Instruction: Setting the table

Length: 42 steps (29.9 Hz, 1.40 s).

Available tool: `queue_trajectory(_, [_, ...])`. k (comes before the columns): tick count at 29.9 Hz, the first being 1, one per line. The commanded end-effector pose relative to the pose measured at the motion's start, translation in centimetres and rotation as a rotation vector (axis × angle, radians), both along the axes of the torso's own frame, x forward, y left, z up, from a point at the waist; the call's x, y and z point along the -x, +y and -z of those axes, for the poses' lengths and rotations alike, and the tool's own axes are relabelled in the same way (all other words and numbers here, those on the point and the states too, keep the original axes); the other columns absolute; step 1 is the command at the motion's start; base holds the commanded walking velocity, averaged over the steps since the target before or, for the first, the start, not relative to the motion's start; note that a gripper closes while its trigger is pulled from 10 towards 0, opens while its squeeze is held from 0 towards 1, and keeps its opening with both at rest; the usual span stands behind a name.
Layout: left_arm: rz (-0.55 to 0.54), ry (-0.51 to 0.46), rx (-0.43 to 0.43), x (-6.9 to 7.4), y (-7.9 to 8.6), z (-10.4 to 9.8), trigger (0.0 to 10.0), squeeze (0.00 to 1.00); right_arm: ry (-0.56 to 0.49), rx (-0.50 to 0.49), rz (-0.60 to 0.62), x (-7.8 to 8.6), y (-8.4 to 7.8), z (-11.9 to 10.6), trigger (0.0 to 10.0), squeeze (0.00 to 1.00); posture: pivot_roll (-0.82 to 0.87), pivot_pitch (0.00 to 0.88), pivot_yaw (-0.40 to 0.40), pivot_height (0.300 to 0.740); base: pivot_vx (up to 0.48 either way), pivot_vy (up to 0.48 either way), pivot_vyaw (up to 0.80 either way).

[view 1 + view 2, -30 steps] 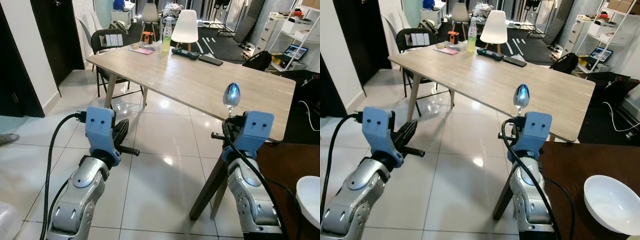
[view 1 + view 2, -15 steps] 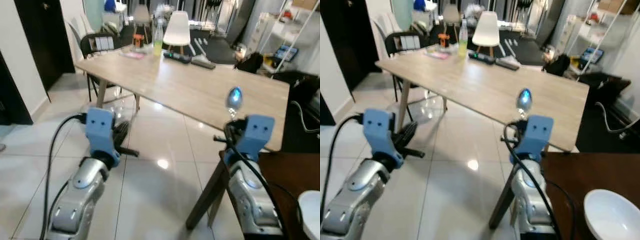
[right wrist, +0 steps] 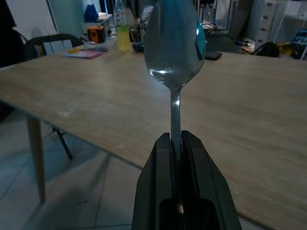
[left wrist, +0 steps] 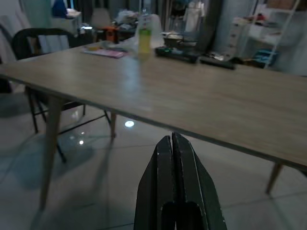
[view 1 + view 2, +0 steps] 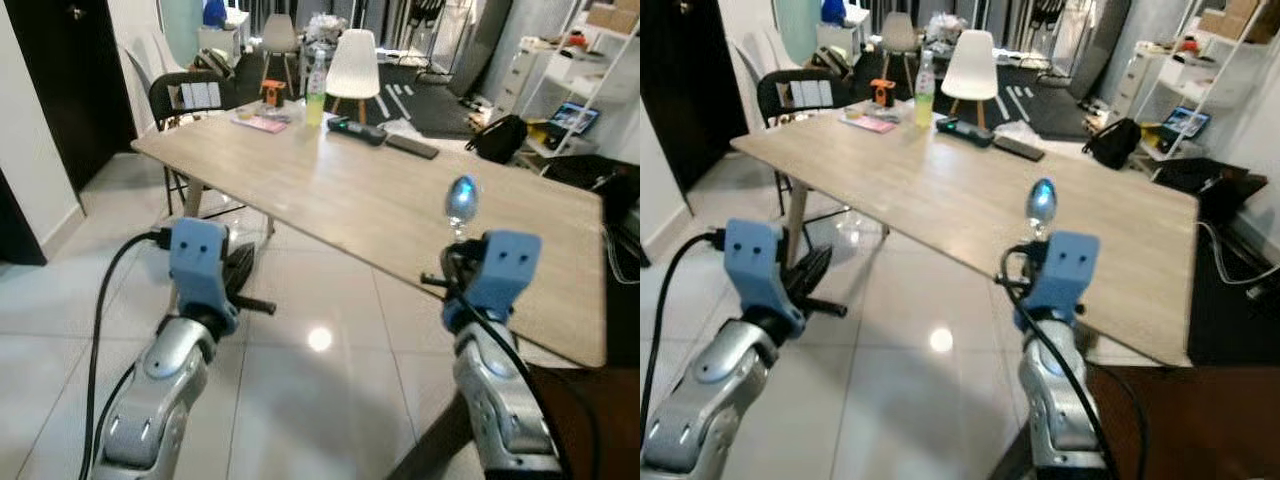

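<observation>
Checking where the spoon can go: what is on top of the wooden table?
At the far end of the wooden table sit a bottle of yellow drink, a pink booklet and two dark remotes. The right tool holds the spoon upright, hiding a strip of tabletop.

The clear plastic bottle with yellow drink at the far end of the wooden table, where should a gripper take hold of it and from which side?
Grip the clear plastic bottle with yellow drink around its straight middle body, coming level from the near side across the light wooden table. It stands upright, and the pink booklet and black remotes flank it, so the near side looks freest.
</observation>
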<state>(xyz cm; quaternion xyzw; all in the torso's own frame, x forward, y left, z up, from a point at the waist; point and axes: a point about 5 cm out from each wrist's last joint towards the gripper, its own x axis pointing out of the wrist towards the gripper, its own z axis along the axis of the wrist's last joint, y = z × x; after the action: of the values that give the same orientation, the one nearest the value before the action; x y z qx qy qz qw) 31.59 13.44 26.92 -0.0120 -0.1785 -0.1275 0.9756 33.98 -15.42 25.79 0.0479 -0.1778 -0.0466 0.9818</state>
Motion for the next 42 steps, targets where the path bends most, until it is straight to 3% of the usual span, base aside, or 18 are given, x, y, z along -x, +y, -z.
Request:
queue_trajectory(1, [0.015,0.01,-0.003,0.12,-0.42,0.37,10.0,0.0,0.01,-0.004,0.032,0.07,-0.88,0.4,10.0,0.0,0.07,0.15,-0.012,0.74,0.48,0.0,0.0])
queue_trajectory(31, [0.016,0.022,-0.004,0.12,-0.47,0.52,10.0,0.0,0.021,-0.017,0.04,0.01,-1.13,0.64,10.0,0.0,0.07,0.151,-0.011,0.74,0.463,0.0,0.0])
queue_trajectory(42, [0.008,0.037,0.012,-0.06,-0.63,0.66,10.0,0.0,0.027,-0.031,0.042,-0.08,-1.26,0.72,10.0,0.0,0.07,0.141,-0.011,0.74,0.0,0.0,0.0])
